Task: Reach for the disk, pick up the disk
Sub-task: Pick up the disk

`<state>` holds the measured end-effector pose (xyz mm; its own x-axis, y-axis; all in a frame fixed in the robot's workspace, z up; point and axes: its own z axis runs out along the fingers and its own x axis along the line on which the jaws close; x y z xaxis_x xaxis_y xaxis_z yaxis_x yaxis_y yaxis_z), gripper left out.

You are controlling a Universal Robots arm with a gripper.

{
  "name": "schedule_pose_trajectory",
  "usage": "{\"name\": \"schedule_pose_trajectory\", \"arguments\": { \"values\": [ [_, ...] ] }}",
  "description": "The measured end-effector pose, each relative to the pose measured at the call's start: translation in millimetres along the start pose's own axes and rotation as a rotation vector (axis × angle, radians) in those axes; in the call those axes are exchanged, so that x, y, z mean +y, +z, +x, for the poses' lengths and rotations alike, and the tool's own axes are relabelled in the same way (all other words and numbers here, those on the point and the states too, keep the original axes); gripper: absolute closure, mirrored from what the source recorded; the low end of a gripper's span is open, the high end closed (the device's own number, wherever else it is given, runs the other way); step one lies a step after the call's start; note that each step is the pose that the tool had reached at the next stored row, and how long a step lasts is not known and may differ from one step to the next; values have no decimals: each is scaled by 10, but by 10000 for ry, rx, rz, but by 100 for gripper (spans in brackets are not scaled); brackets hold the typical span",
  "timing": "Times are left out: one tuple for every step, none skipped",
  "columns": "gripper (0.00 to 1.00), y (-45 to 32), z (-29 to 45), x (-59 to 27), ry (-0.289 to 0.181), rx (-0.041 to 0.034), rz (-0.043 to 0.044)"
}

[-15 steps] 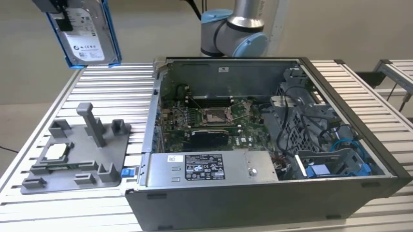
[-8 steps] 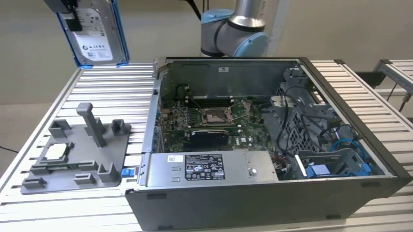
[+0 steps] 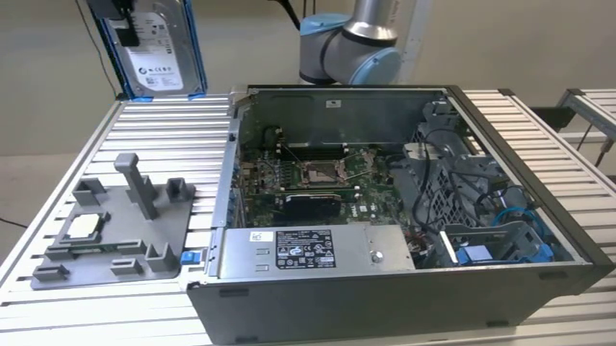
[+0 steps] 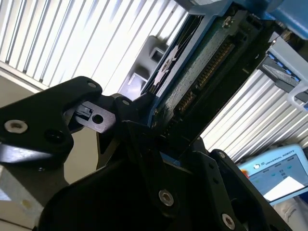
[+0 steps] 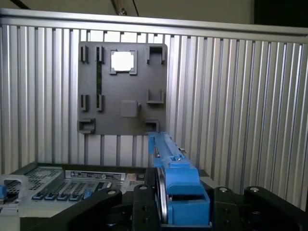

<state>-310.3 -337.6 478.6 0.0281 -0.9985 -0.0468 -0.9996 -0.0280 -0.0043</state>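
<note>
**Grey arm, black jaws**

The arm (image 3: pixel 348 45) in the exterior view is built of rounded, cylindrical joint housings in pale silver-grey metal, closed with glossy light-blue caps (image 3: pixel 377 66). A shiny silver tube rises from the joint. A thin black cable (image 3: pixel 287 14) runs down just beside it.

In both wrist views the jaws are matte black. They are made of flat, thick links (image 4: pixel 43 127) with rounded ends, hinged one to the next. Silver socket-head screws (image 4: pixel 166 197) sit in round recesses at the pivots, and one larger bright screw marks the outer link. In the first wrist view the same black links (image 5: pixel 269 207) carry small pale screw heads (image 5: pixel 222 190) along their upper edges.
</note>
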Motion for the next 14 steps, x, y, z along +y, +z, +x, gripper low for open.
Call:
{"name": "schedule_pose_trajectory", "arguments": {
  "values": [
    [100, 0, 0, -22, 0, 0, 0],
    [100, 0, 1, -47, 0, -1, 0],
    [100, 0, 2, -68, 0, 0, -1],
    [100, 1, 2, -91, 0, -1, 0],
    [100, 0, 3, -113, 0, 0, -1],
    [100, 0, 3, -135, 0, 0, -2],
    [100, 1, 4, -157, 1, 0, -2],
    [100, 1, 5, -179, 0, -1, -1],
    [100, 1, 5, -201, 0, -1, -2],
    [100, 1, 6, -223, 0, 0, -3],
    [100, 1, 7, -244, 0, 0, -3],
    [100, 1, 7, -266, 1, 0, -3],
    [100, 1, 8, -288, 0, -1, -3],
    [100, 1, 9, -309, 0, -1, -3]
  ]
}}
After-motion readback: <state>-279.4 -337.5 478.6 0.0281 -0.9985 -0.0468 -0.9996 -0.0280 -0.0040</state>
